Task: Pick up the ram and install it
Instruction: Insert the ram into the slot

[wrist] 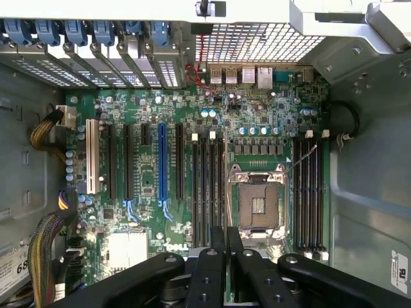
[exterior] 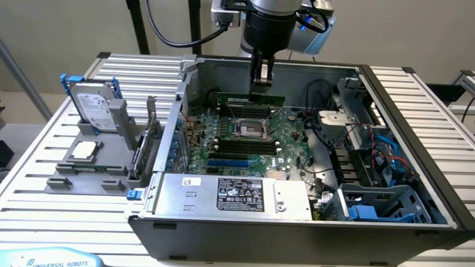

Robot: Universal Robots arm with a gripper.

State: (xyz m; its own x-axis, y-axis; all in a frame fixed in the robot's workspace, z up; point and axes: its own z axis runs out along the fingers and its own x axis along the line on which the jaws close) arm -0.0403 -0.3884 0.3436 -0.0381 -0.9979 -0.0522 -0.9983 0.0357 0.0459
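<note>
In the exterior view the ram (exterior: 251,99), a long thin green stick, hangs level under my gripper (exterior: 260,89), which is shut on its top edge. It hovers above the far end of the motherboard (exterior: 286,142), over the black slots (exterior: 245,109) beyond the empty processor socket (exterior: 248,128). In the wrist view my gripper (wrist: 226,242) has its two black fingers (wrist: 217,256) pressed close together, and the stick between them is seen edge-on and mostly hidden. Below lie the socket (wrist: 258,204) and black slots (wrist: 209,192) on either side of it.
The open computer case (exterior: 401,128) walls in the board, with a power supply (exterior: 230,194) at the near side and cables and a drive bay (exterior: 371,161) to the exterior view's right. Outside stand a hard drive (exterior: 97,105), a silver processor chip (exterior: 84,149) and an upright green card (exterior: 146,142).
</note>
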